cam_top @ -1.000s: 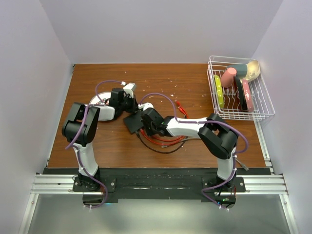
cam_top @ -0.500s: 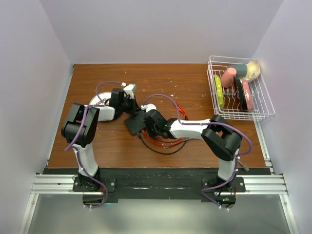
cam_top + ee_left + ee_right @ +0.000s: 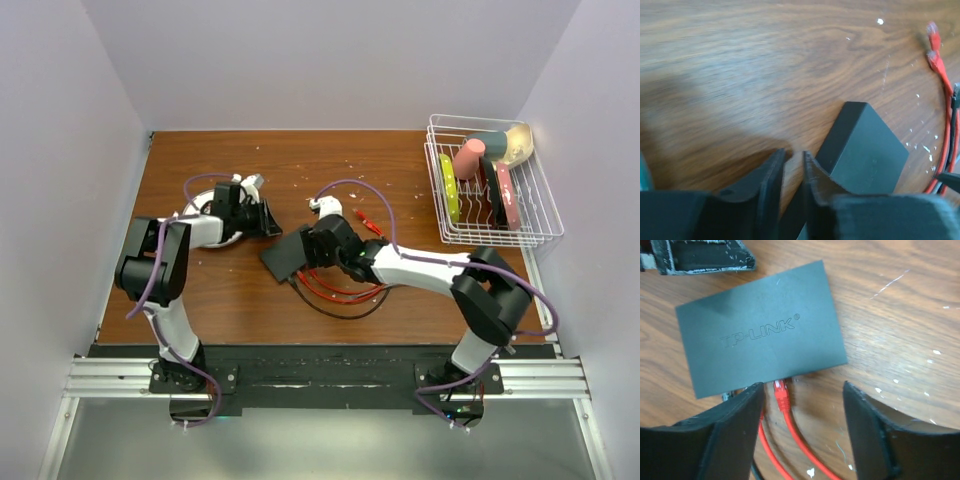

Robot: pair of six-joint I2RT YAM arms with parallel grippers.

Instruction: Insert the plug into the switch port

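Right pincer point(image 3: 802, 387): jaws spread wide, gripping nothing. The switch point(image 3: 760, 335) lies flat on the table point(image 3: 900, 315) just ahead of its fingertips, label up, port edge facing the pincer. The red plug point(image 3: 780, 390) sits between the fingers, nearer the left one, with its nose meeting that edge. I judge it seated, though I can't see the latch. Its cable point(image 3: 800, 445) trails back under the wrist. Left pincer point(image 3: 794, 156): jaws parted only a crack, empty, with a corner of the switch just ahead and right of its tips. Contact unclear. I read it as opening and backing off, no longer bracing the box. The wide right jaws should clear the cable on a pull-back.
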